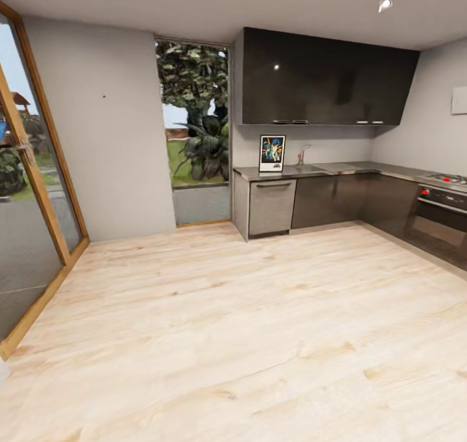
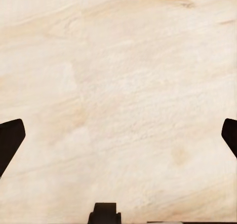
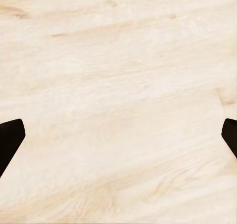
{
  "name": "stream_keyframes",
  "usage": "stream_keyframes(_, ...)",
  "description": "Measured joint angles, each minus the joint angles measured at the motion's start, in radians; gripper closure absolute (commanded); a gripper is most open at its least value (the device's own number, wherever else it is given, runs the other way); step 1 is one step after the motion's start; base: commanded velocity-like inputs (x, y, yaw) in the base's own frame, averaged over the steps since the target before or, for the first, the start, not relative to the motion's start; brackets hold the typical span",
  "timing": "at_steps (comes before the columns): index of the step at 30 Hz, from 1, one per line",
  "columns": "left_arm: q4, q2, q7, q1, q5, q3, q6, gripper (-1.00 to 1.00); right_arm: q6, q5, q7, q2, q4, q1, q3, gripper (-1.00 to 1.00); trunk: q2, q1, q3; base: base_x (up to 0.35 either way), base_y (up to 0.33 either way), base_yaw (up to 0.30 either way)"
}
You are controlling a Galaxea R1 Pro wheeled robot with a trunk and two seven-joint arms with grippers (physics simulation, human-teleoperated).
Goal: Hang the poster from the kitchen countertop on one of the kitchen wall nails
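One upright poster (image 1: 272,152), long axis vertical

floor (image 1: 259,338): pale matt wood | kitchen countertop (image 1: 363,168): glossy grey metal | upper cabinets (image 1: 324,78): glossy black

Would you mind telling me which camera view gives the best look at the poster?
The head view: the poster stands upright on the kitchen countertop, against the wall beside the sink. Both wrist views look down at the pale wooden floor instead, so they offer nothing of it.
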Motion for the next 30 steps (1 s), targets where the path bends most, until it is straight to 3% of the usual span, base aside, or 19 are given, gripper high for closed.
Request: stream_keyframes(30, 0.0, 0.0, 0.0, 0.0, 0.0, 0.0, 0.0, -1.0, 0.0, 0.0, -0.001, 0.001, 0.001, 0.0, -0.001, -1.0, 0.0, 0.0, 0.0, 0.319, -0.118, 0.0)
